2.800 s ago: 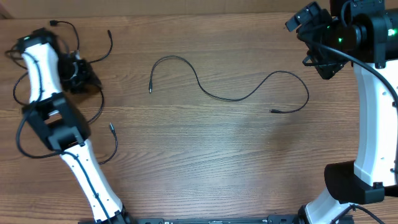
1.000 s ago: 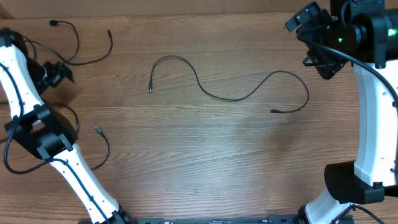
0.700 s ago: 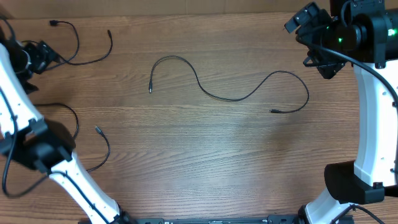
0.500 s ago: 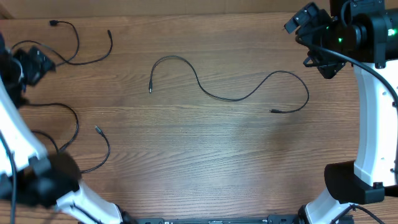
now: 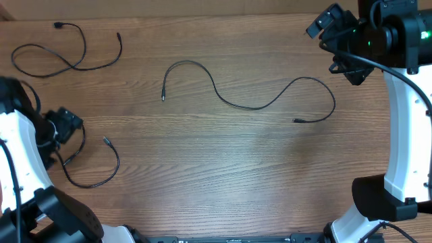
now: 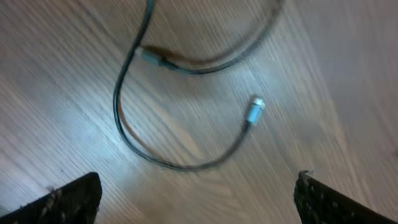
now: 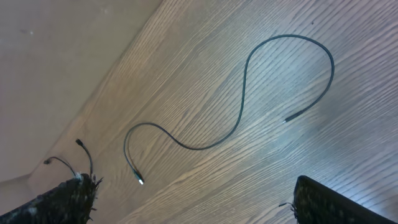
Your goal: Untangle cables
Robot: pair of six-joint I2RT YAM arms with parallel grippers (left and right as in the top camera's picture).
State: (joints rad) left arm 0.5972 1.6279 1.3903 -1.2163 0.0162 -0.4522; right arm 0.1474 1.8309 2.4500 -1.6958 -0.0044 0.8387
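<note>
Three thin black cables lie apart on the wooden table. A long wavy cable (image 5: 250, 105) (image 7: 242, 106) crosses the middle. A second cable (image 5: 67, 59) loops at the far left corner. The third cable (image 5: 108, 172) curls at the near left, and its silvery plug (image 6: 254, 112) shows in the left wrist view. My left gripper (image 5: 65, 125) (image 6: 199, 208) hovers open just over this third cable, with nothing between its fingers (image 6: 68, 199). At the far right, my right gripper (image 5: 345, 57) (image 7: 199, 205) hangs high and open, holding nothing.
The left arm's white links (image 5: 20, 155) and its own thick black wires cover the table's near left edge. The right arm's white column (image 5: 405, 135) stands along the right side. A pale wall (image 7: 56, 56) runs behind the table's far edge.
My left arm has swung from the far left corner down to the near left, over the curled cable. The far left cable now lies uncovered. The right arm has not moved.
</note>
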